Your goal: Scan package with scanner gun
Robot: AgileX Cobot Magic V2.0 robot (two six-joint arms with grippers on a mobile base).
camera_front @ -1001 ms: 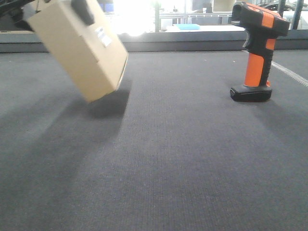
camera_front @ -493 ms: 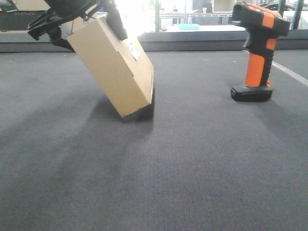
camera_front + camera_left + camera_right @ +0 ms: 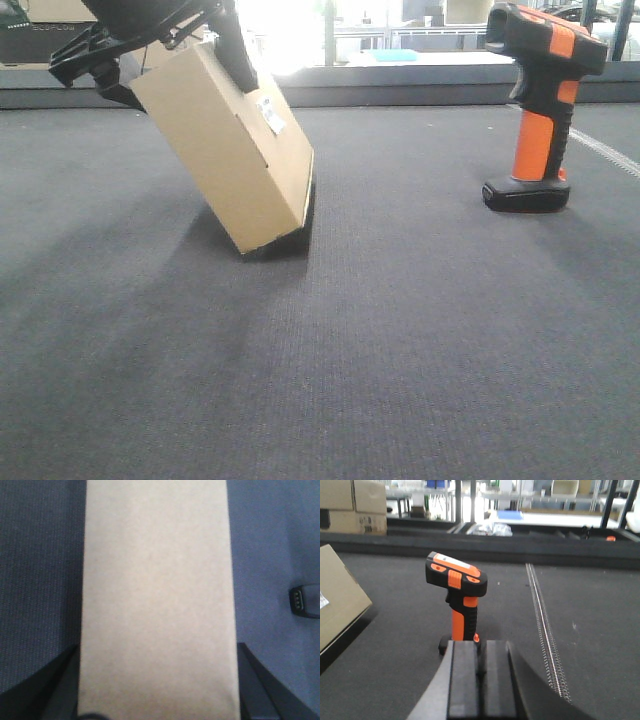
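The package [image 3: 225, 150] is a tan cardboard box with a small white label [image 3: 270, 115] on its right face. It is tilted, with its lower edge on the dark mat. My left gripper [image 3: 180, 88] is shut on its upper end, one finger on each side. In the left wrist view the package [image 3: 157, 600] fills the middle between the fingers [image 3: 255, 680]. The scanner gun [image 3: 535, 110] stands upright at the right, black and orange. My right gripper [image 3: 481, 680] is shut and empty, just in front of the scanner gun [image 3: 457, 600].
A raised dark ledge [image 3: 420, 95] runs along the back of the mat. Stacked cardboard boxes [image 3: 355, 505] stand at the far left. A metal strip [image 3: 545, 630] runs along the mat to the right of the scanner. The scanner's base [image 3: 306, 600] shows right of the package.
The left gripper has carried the package to the right and down; its lower edge now rests on the mat. The scanner gun has not moved.
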